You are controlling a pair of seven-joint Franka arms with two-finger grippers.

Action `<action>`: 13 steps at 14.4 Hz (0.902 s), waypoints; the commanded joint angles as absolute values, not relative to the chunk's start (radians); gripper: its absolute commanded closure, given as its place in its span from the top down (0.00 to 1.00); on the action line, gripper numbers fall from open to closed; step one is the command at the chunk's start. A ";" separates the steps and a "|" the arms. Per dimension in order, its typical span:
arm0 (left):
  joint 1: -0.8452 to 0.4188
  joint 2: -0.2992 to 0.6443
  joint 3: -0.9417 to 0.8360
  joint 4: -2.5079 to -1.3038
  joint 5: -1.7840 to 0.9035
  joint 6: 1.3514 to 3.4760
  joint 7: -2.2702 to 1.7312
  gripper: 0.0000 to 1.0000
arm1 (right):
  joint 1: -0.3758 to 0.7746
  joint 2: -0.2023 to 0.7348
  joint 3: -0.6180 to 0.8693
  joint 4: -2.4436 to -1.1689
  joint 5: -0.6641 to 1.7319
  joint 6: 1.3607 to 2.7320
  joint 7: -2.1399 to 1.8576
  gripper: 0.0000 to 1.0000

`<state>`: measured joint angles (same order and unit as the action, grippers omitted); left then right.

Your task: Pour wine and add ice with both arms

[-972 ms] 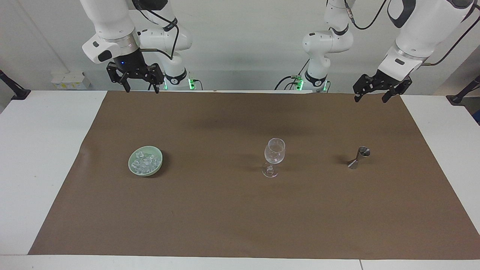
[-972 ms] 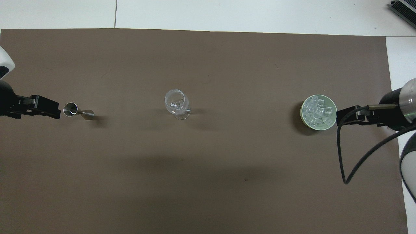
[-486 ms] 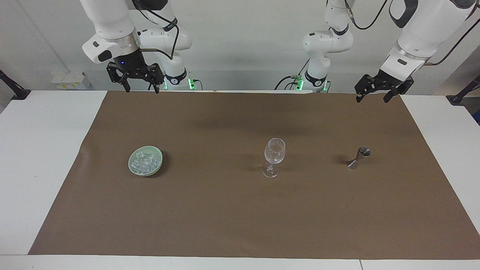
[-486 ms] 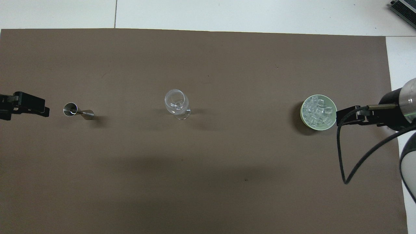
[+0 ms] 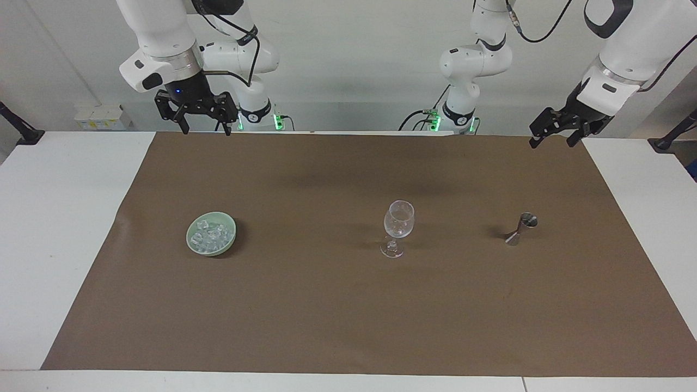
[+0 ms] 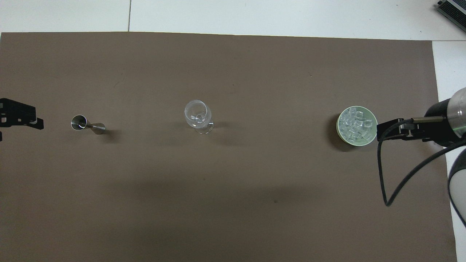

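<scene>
High at the upper left of the facing view, the right gripper (image 5: pixel 197 115) hangs with its fingers spread wide and nothing between them, over the mat's robot-side edge. At the upper right of that view the left gripper (image 5: pixel 561 130) also hangs in the air with its fingers apart and empty, over the mat's corner at the left arm's end.

Below the right gripper, well apart from it, a pale green bowl (image 5: pixel 193 244) sits on the brown mat (image 5: pixel 348 316) and holds the ice (image 5: pixel 212 234), a heap of small clear cubes. The stemmed glass (image 5: pixel 398 223) stands upright near the middle of the frame and looks empty. A small metal jigger (image 5: pixel 520 227) stands upright toward the left arm's end, right of the glass in this view. No bottle shows.

Neither pouring nor icing looks begun. For a clean first step, I judge the left gripper should come down level on the jigger's narrow waist and close gently, so the light cup neither tips nor skates. It should tilt only once the lip is over the glass's rim.
</scene>
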<state>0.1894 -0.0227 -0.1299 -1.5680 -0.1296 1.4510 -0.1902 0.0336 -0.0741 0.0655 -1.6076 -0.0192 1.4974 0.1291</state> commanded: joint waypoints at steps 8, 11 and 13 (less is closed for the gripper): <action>0.429 0.139 -0.129 -1.595 -0.337 1.445 -0.291 1.00 | 0.031 -0.100 0.061 -1.638 -0.002 1.511 0.103 1.00; 0.460 0.192 -0.129 -1.606 -0.412 1.476 -0.340 1.00 | 0.031 -0.100 0.063 -1.638 -0.002 1.511 0.103 1.00; 0.465 0.190 -0.129 -1.632 -0.484 1.476 -0.460 1.00 | 0.031 -0.100 0.063 -1.638 -0.002 1.511 0.103 1.00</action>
<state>0.4508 0.2022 -0.1204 -1.6053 -0.4236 1.4633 -0.3661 0.0336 -0.0741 0.0655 -1.6076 -0.0192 1.4974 0.1291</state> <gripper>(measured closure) 0.000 0.000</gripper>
